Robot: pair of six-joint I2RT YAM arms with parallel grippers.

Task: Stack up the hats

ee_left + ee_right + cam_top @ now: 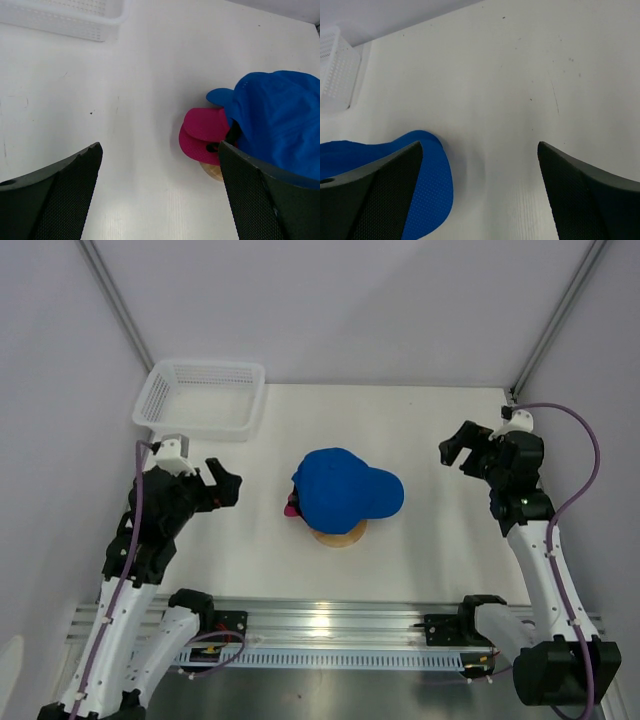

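Both spread and empty, left gripper [228, 483] and right gripper [452, 446] flank the blue hat [345, 490]. The left wrist view reveals pink brims [202, 135] beneath it, ahead-right.

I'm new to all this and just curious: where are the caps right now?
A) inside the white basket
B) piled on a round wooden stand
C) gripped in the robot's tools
B: the blue cap tops a pile sitting on the wooden stand mid-table, with pink brims peeking out underneath it.
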